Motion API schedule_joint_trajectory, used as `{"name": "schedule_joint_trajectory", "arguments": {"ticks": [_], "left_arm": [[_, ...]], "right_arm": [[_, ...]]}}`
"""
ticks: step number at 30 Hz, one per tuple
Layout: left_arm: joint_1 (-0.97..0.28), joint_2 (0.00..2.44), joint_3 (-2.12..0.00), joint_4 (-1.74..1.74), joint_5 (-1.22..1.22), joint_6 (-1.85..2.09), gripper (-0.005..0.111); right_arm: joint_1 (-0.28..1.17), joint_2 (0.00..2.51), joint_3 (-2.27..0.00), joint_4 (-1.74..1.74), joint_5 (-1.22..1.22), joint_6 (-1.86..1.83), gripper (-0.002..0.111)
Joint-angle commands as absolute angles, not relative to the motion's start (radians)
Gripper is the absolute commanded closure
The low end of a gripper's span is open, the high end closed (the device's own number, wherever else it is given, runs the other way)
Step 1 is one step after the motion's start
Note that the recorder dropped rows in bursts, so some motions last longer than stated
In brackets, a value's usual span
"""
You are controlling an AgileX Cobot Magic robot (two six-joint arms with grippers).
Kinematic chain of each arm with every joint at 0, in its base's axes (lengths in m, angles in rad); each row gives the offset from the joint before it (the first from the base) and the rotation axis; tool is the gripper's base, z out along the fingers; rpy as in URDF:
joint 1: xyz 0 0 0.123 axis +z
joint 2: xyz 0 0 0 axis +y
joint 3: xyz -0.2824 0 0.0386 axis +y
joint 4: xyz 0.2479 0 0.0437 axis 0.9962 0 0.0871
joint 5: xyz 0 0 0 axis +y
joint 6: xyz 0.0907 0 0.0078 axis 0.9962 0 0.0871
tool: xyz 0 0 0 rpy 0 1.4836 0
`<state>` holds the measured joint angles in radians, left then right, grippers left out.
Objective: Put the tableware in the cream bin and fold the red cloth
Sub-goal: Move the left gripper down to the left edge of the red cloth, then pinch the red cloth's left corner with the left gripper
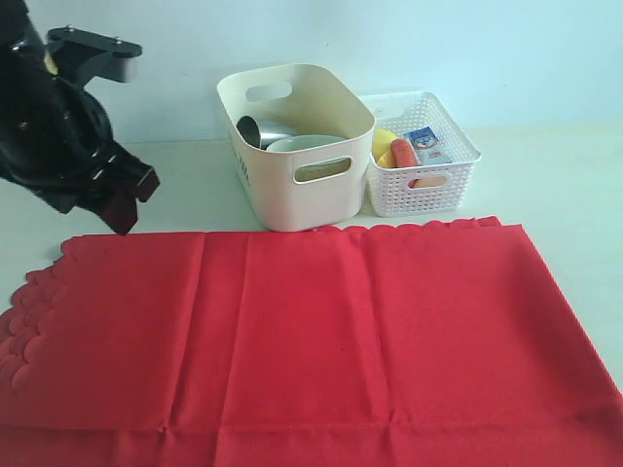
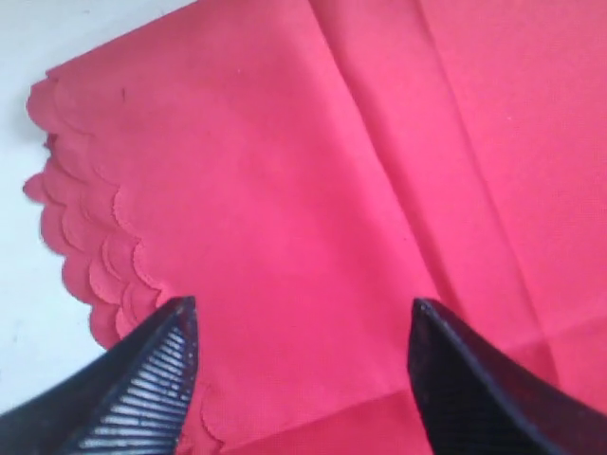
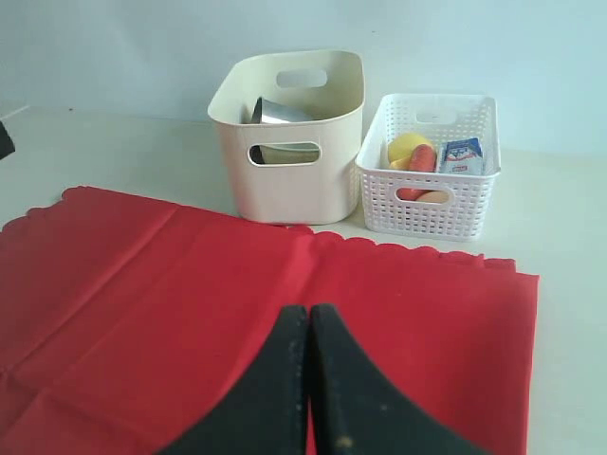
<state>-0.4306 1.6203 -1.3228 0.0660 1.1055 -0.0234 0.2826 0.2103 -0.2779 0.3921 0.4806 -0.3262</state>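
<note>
The right tool (image 3: 308, 315) has its two dark fingers pressed flat together along their length, with nothing caught between them. It hangs over the near part of the red cloth (image 1: 311, 341); it does not touch the fabric. The left tool (image 2: 302, 305) is spread wide, its pads well apart and only cloth showing in the gap. It holds nothing. It is poised at the cloth's far left corner, by the scalloped end, and does not touch the fabric either.

The cloth lies flat across the front of the table (image 1: 555, 175), marked by fold creases and far wider than both containers together. Just beyond its far scalloped edge stands the cream bin (image 1: 282, 199), with the white lattice basket (image 1: 428, 195) close against its right side. Inside the bin a steel cup (image 1: 255, 131) sits tilted by the left wall, next to a pale bowl (image 1: 304, 143). The basket holds a yellow fruit (image 1: 384, 141), an orange-red piece (image 1: 404, 153) and a small blue-and-white carton (image 1: 424, 143).

The left wrist view shows the scallops at the cloth's left end overlapping in several rows. The exterior view shows the left arm but not the right tool, whose pressed fingers appear only in its own wrist view. The exterior view also looks down into the bin onto the bowl, while the lower right wrist view shows just the cup above the rim.
</note>
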Motion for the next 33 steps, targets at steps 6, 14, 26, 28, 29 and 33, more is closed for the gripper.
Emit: {"name": "schedule_joint_trajectory", "arguments": {"ticks": [6, 14, 26, 28, 29, 33], "left_arm": [[-0.239, 1.487, -1.078, -0.214, 1.019, 0.164, 0.045], [-0.128, 1.429, -0.911, -0.294, 0.934, 0.248, 0.045], [0.029, 1.427, -0.764, -0.299, 0.875, 0.261, 0.045], [0.066, 1.427, -0.753, -0.302, 0.865, 0.261, 0.045], [0.085, 1.427, -0.748, -0.306, 0.859, 0.261, 0.045], [0.147, 1.432, -0.743, -0.331, 0.843, 0.261, 0.045]], "right_arm": [[0.28, 0.204, -0.275, 0.394, 0.473, -0.302, 0.108], [0.28, 0.204, -0.275, 0.394, 0.473, -0.302, 0.108], [0.28, 0.204, -0.275, 0.41, 0.481, -0.302, 0.108], [0.28, 0.204, -0.275, 0.414, 0.481, -0.302, 0.108], [0.28, 0.204, -0.275, 0.414, 0.481, -0.302, 0.108], [0.28, 0.204, -0.275, 0.414, 0.474, -0.302, 0.108]]}}
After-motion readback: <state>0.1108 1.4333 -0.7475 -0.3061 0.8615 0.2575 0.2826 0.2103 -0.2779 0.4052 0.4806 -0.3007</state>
